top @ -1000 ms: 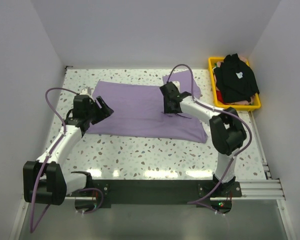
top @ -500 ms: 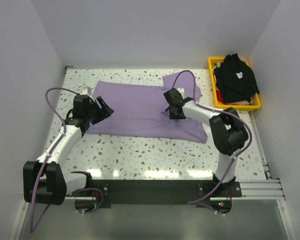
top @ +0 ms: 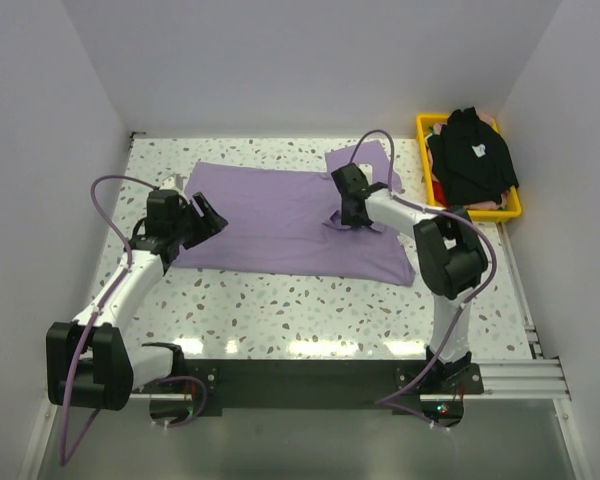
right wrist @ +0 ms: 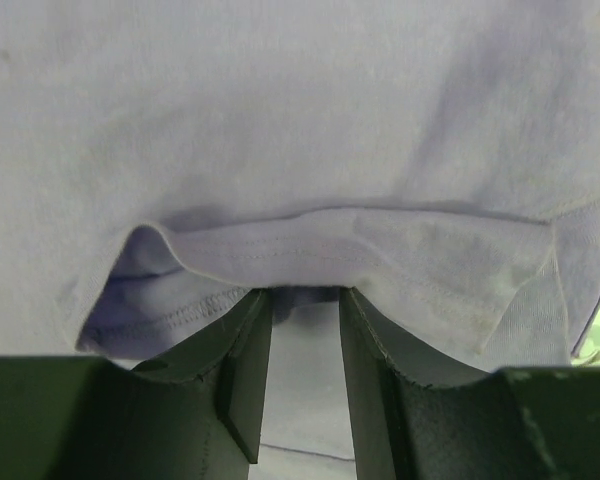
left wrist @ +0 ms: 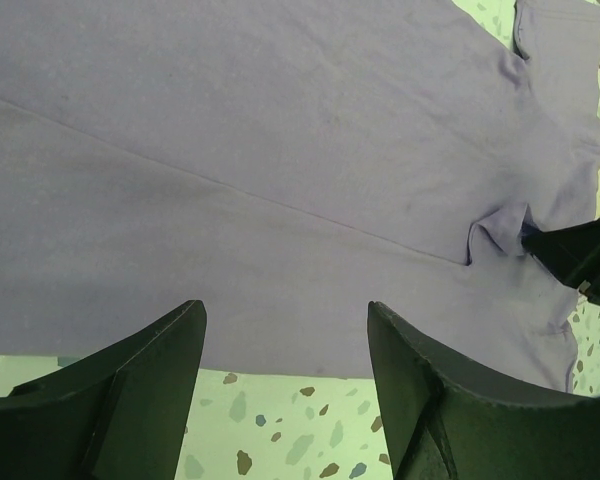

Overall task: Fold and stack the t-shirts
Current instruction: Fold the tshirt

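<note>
The lavender t-shirt point(top: 270, 215) lies spread flat across the speckled table, also in the left wrist view point(left wrist: 280, 150) and the right wrist view point(right wrist: 300, 120). My right gripper point(top: 348, 212) sits on the shirt's right part, near the sleeve; its jaws are narrowly set with a stitched hem bunched over their tips point(right wrist: 305, 292). A small pucker of cloth stands beside it point(left wrist: 500, 232). My left gripper point(top: 208, 217) is open and empty at the shirt's left edge point(left wrist: 285, 310), above the cloth. The black t-shirt point(top: 472, 155) with a small white mark lies in the basket.
The yellow plastic basket point(top: 480, 213) stands at the far right corner, holding other clothes under the black shirt. White walls close in the table on the left, back and right. The table's near strip point(top: 300, 300) shows bare speckled surface.
My right gripper has moved down and to the right across the shirt, toward the right sleeve, dragging a fold of cloth. The left arm has not moved.
</note>
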{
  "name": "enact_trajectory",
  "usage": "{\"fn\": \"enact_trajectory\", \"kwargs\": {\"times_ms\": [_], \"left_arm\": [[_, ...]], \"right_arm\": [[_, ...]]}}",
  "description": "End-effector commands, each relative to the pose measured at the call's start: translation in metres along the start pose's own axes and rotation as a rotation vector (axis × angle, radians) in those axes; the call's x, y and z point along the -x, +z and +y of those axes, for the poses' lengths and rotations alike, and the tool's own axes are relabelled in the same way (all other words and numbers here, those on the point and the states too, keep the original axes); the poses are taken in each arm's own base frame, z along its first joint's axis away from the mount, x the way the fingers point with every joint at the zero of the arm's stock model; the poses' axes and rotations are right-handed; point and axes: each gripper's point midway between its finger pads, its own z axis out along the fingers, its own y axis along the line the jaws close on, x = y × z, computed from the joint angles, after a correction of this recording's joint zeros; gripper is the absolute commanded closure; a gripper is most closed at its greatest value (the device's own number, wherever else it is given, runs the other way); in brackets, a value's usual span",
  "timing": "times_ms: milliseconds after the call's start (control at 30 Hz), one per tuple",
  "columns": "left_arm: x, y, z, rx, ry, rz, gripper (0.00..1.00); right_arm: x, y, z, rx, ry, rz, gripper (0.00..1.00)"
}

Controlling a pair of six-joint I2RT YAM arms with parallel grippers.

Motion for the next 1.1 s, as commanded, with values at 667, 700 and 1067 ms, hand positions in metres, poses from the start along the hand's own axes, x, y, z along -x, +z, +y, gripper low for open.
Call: {"fn": "enact_trajectory", "kwargs": {"times_ms": [667, 700, 1067], "left_arm": [[0.012, 0.001, -0.011, -0.04, 0.038, -0.039, 0.29], [0.012, 0.001, -0.011, -0.039, 0.037, -0.041, 0.29], [0.075, 0.03, -0.02, 0.056, -0.021, -0.161, 0.29]], "right_arm": [[0.108, -0.005, 0.003, 0.016, 0.031, -0.151, 0.6], [0.11, -0.01, 0.002, 0.019, 0.033, -0.158, 0.6], [0.127, -0.038, -0.008, 0.072, 0.089, -0.19, 0.59]]}}
